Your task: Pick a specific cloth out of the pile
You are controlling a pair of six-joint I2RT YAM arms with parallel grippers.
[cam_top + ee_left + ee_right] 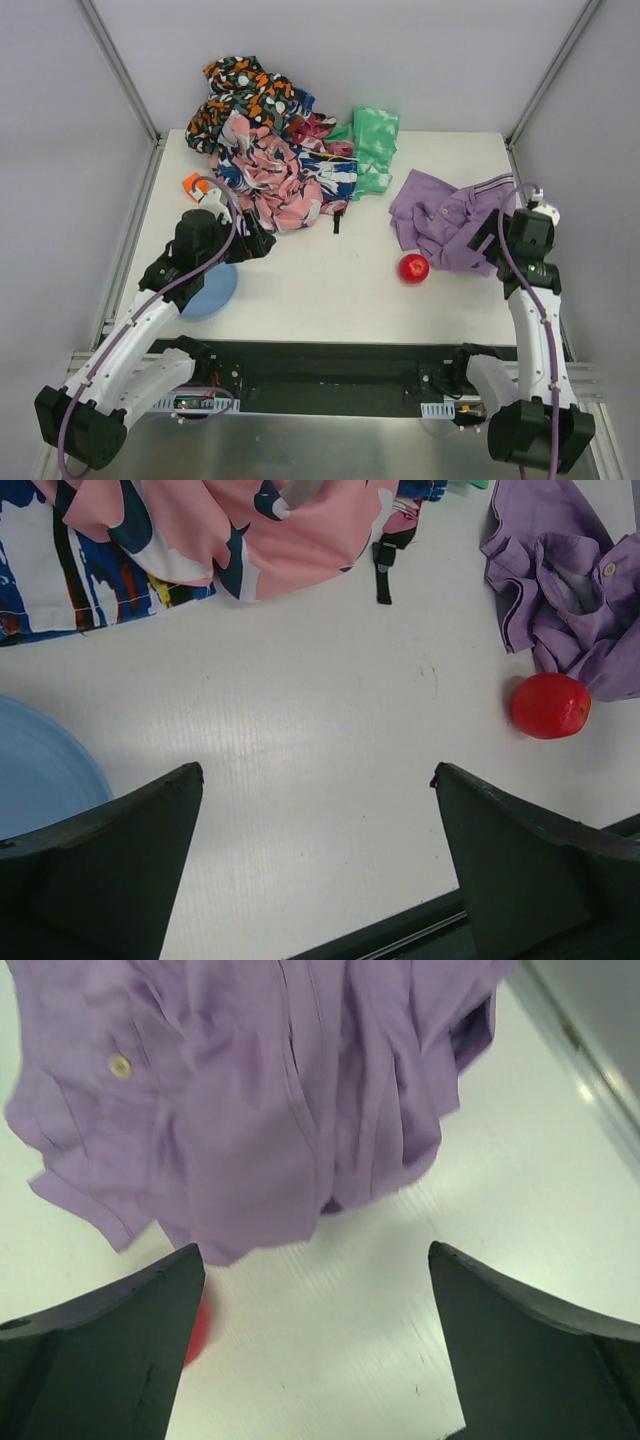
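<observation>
Looking L to R across the white table [330, 290]: matte top, faintly ribbed in the wrist views, w/ plain pale grey walls [330, 60] on three sides and slanted alu. frame posts [120, 70] at the far corners. A metal rail runs along the L edge, and a black strip [330, 365] runs along the near edge betw. the arm bases.

Far L: small orange item [192, 183], too small to ID. Just below it sits a blue plate [212, 292], partly under the L arm. L gripper [315, 775] is at the near-L edge of the pile [265, 150], jaws wide, nothing betw. them, bare tabletop below.

The pile sits at back-L and spills past the far edge: black w/ orange/white spots on top, pink floral and navy/white print nearer. A black strap [337, 222] pokes out at its near-R side. A mint-green cloth [375, 145] lies against the pile's R side.

R of centre: red ball [413, 267], just at the lavender cloth's near-L edge. The lavender cloth lies crumpled on the R part of the table, apart from the pile, w/ one pale button [120, 1065] showing. R gripper [315, 1255] hangs over the cloth's near edge, jaws wide, empty.
</observation>
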